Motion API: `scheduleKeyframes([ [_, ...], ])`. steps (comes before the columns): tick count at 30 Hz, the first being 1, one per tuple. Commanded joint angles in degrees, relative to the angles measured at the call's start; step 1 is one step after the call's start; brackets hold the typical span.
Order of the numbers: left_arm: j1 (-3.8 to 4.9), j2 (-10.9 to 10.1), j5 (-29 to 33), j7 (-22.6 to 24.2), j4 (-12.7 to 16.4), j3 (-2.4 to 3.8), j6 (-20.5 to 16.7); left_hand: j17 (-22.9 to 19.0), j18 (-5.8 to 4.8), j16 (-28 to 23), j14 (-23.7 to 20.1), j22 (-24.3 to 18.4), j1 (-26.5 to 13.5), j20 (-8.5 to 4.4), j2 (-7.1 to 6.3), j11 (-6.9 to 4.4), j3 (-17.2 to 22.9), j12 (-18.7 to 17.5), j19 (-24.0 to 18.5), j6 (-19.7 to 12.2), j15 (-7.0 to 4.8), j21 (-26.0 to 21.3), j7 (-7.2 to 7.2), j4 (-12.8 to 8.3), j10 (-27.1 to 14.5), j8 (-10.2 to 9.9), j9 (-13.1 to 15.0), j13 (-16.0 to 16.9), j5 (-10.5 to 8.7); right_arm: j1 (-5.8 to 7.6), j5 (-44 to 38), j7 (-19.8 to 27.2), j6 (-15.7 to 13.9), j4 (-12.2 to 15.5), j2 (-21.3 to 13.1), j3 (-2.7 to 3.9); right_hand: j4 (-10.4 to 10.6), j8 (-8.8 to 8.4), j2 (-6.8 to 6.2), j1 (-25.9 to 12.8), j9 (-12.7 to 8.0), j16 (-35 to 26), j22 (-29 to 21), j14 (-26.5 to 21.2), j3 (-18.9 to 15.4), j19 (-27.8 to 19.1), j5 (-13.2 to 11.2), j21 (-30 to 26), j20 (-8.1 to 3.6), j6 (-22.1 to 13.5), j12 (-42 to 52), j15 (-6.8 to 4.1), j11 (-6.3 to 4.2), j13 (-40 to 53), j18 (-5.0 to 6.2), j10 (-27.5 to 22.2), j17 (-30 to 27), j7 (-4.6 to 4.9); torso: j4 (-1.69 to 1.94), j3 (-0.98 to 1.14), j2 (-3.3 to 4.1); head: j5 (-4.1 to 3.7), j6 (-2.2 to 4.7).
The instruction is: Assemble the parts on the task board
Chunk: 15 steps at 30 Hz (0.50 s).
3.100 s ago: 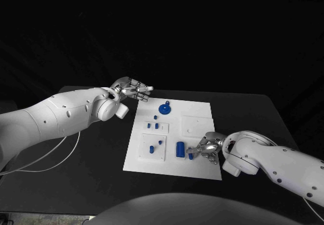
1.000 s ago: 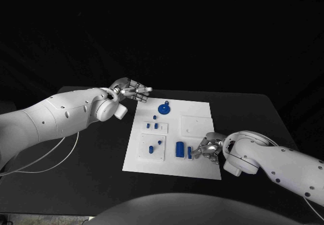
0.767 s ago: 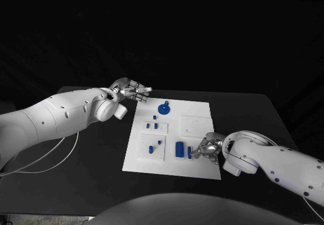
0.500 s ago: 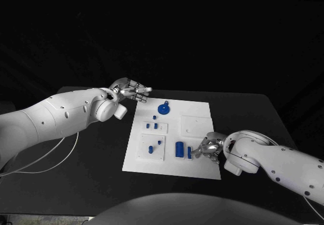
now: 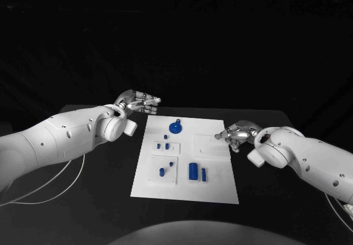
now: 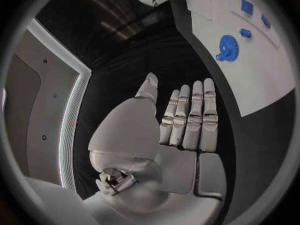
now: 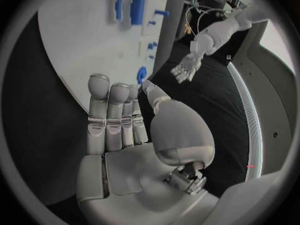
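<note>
The white task board (image 5: pixel 217 176) lies mid-table. On it are a blue gear (image 5: pixel 176 127), two small pegs (image 5: pixel 158 146), a wide blue block (image 5: pixel 193 171) and a slim blue piece (image 5: pixel 204 174) right beside the block. My left hand (image 5: pixel 140 102) hovers off the board's far left corner, fingers straight and empty (image 6: pixel 181 125). My right hand (image 5: pixel 234 133) is at the board's right edge, level with the blank square plate; its fingers are bent and hold nothing (image 7: pixel 122 120). The right wrist view shows the block (image 7: pixel 137 10) and the gear (image 7: pixel 141 75).
A raised white plate (image 5: pixel 163 168) at the board's near left carries two more small blue parts. A white cable (image 5: pixel 44 176) trails over the black table on the left. In the left wrist view, the gear (image 6: pixel 227 47) lies beyond the fingertips.
The head camera has shifted. My right hand has left the slim blue piece beside the block and moved from the board's near part to its far right edge. My left hand stays put.
</note>
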Motion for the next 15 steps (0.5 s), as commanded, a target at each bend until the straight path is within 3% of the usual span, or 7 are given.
scheduleKeyframes([
  [1, 0.11, 0.51, 4.82, 3.64, -0.22, 0.09, -4.02, 0.00, -0.08, -0.21, -0.04, -0.02, 0.87, 0.11, 0.58, -0.03, 0.21, -0.01, -0.02, 0.25, 0.01, -0.18, 0.15, -0.58, -0.51, -0.10, 0.05, 0.02, 0.32, 1.19, 11.15, 16.86, -8.82, -5.30, 1.42, 0.21, -1.72, -0.09, 0.94, 0.82, -1.26, -0.16, -0.29, -0.17, -0.20, 2.20, 0.63, -0.59, 0.31, 0.07, -2.20, 0.01, -0.08, -3.88, 0.47, 0.50, -0.75, 0.11, 0.32, -0.26, -1.04, -0.21, 1.10],
  [6, 0.37, 1.51, 6.12, 3.93, -1.77, 0.11, -4.52, -0.18, 0.00, -0.28, -1.40, -0.16, 1.24, 0.42, 1.08, 0.19, -0.08, -0.03, -0.58, 0.19, 0.28, -0.38, 0.21, -0.98, -1.31, -0.09, 0.03, 0.01, 0.36, 2.78, 17.04, 24.20, -11.84, -13.98, 4.52, 0.97, -3.19, 0.08, 1.74, 1.49, -3.41, -3.14, -5.53, -3.11, -0.59, -0.48, 1.38, -11.16, 1.23, -1.26, -7.48, 0.98, 0.77, -12.35, 1.26, -1.06, -3.62, 1.00, 0.54, -0.32, -1.96, -0.24, 2.02],
  [8, 0.62, 2.04, 6.85, 3.95, -2.83, 0.12, -4.67, -0.19, 0.07, -0.26, -1.84, -0.20, 1.27, 0.57, 1.13, 0.27, -0.16, -0.03, -0.88, 0.09, 0.36, -0.43, 0.25, -1.02, -1.75, -0.10, 0.02, 0.00, 0.32, 3.17, 18.70, 26.37, -12.62, -17.21, 5.95, 1.51, -3.57, -0.07, 1.75, 0.94, -6.21, -8.03, -10.00, -4.27, -0.26, -1.32, 1.71, -15.76, 2.28, -2.40, -12.61, 1.87, 1.63, -19.97, 1.33, -1.32, -7.89, 1.87, 0.55, -0.30, -2.04, -0.18, 2.51],
  [10, 0.89, 2.73, 7.57, 4.02, -4.14, 0.13, -4.66, -0.26, 0.09, -0.27, -2.97, -0.33, 1.34, 0.92, 1.13, 0.36, -0.17, -0.03, -1.78, -0.07, 0.53, -0.57, 0.11, -1.03, -2.71, -0.10, 0.01, -0.04, 0.35, 3.44, 20.60, 27.96, -13.01, -19.91, 7.28, 2.15, -4.06, 0.22, 1.76, 1.05, -8.69, -14.30, -14.78, -7.65, 0.80, -5.21, 1.91, -21.08, 3.93, -4.09, -19.54, 3.66, 3.01, -28.41, 1.05, -1.79, -12.19, 2.84, 0.54, -0.21, -2.13, -0.18, 2.98],
  [11, 0.99, 3.05, 7.82, 4.08, -4.71, 0.14, -4.59, -0.30, 0.12, -0.30, -3.20, -0.38, 1.53, 1.03, 1.40, -0.16, -0.05, -0.04, -2.12, 0.25, 0.34, -0.64, -0.35, -1.07, -2.43, -0.05, 0.01, -0.04, 0.35, 3.52, 21.40, 28.49, -13.11, -20.83, 7.75, 2.39, -4.49, -0.14, 2.73, 1.88, -9.69, -17.02, -16.97, -8.35, 2.11, -5.88, 0.76, -22.91, 4.46, -4.06, -22.51, 4.16, 3.60, -32.20, 1.15, -2.10, -14.28, 3.33, 0.58, -0.18, -2.19, -0.19, 3.03],
  [12, 1.15, 3.65, 8.28, 4.24, -5.75, 0.16, -4.50, -0.30, 0.21, -0.29, -3.14, -0.43, 1.95, 1.17, 1.99, -0.93, 0.12, -0.05, -2.52, 0.78, -0.05, -0.67, -0.92, -1.20, -1.93, -0.12, -0.01, -0.05, 0.49, 3.63, 22.95, 29.38, -13.03, -22.45, 8.66, 2.82, -5.76, -0.14, 3.42, 3.11, -11.04, -20.33, -20.04, -7.92, 4.58, -5.78, -2.38, -24.91, 4.99, -3.67, -25.54, 4.56, 4.02, -37.14, 1.48, -0.83, -17.18, 3.69, 0.66, -0.17, -2.28, -0.24, 3.17],
  [15, 1.34, 4.43, 8.82, 4.45, -7.10, 0.18, -4.49, -0.36, 0.81, -0.30, -3.70, -0.46, 2.49, 1.91, 2.55, -1.09, -0.28, -0.04, -3.56, 0.81, -0.20, -0.64, -1.17, -1.42, -1.98, -0.22, -0.05, -0.05, 0.63, 3.73, 25.05, 30.61, -12.14, -24.39, 9.79, 3.29, -6.69, -0.12, 3.48, 2.54, -13.82, -29.62, -27.57, -10.44, 8.58, -11.57, -4.12, -27.76, 7.22, -4.70, -31.11, 6.94, 5.74, -45.65, 1.59, -0.73, -24.17, 4.53, 0.55, -0.11, -2.41, -0.12, 3.59],
])
